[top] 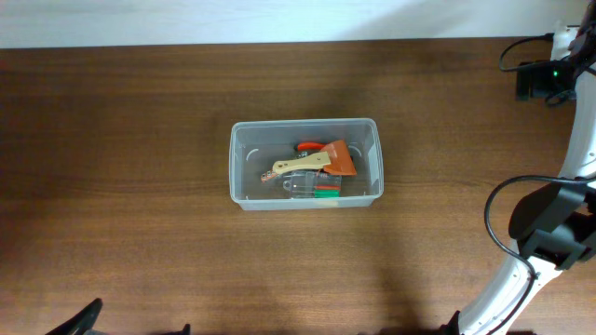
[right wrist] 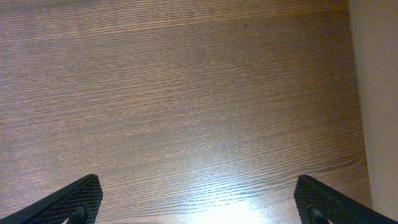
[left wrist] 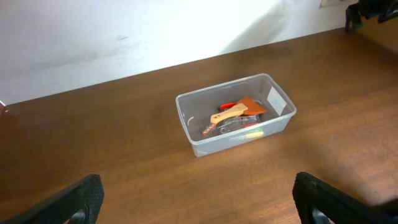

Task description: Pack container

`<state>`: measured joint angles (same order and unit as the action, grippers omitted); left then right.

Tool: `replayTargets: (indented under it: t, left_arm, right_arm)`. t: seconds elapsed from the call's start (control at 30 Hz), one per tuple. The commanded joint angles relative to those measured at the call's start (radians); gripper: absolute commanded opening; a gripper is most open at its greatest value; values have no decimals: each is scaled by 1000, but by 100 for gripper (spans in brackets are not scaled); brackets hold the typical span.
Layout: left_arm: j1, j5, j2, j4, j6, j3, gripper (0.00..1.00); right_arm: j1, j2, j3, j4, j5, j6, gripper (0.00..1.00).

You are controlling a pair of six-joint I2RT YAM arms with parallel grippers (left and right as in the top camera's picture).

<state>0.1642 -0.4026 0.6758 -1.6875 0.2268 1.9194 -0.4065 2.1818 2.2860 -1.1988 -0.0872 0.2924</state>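
1. A clear plastic container (top: 251, 149) sits upright and lidless near the middle of a dark wooden table (top: 121, 186).
2. Inside it lie a scraper (top: 318, 162) with a wooden handle and orange blade, a red-handled tool (top: 309, 146) partly under the scraper, and a small clear case of coloured bits (top: 307, 188).
3. Judging by its thin walls, the container is light, slightly flexible and smooth. It would likely slide on the wood if nudged.
4. The rim looks like the best place to grasp, at the middle of a long wall or at the end wall away from the tools.
5. The tools lie loose, so tilting the container would probably shift them.
6. The left gripper (left wrist: 198, 202) is on the near side of the container, well apart from it. Its fingers are spread wide and hold nothing.
7. The right gripper (right wrist: 199, 202) is far to the right of the container, over bare wood near the table's edge. Its fingers are also spread wide and empty.
8. Bare wood surrounds the container on every side. The table's far edge lies well behind it.
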Motion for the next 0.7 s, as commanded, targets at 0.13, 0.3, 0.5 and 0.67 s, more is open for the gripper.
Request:
replayTargets:
  t: [0.13,0.3,0.5,0.67]
  left_arm:
    - [2,-32,-9,3,-18,-9,99]
    - [2,-24,-9,4,-17,-9,99]
    - [2,-23,-9,123,-17,-62,99]
    - [2,-46,-9,324,-18,-202,99]
  right_arm:
    - [-6,-8,2,3,5,-1,99]
    - [-6,-8,2,3,5,-1,99]
    - [-6,-8,2,3,5,-1,99]
    - [-6,-8,2,3,5,-1,99]
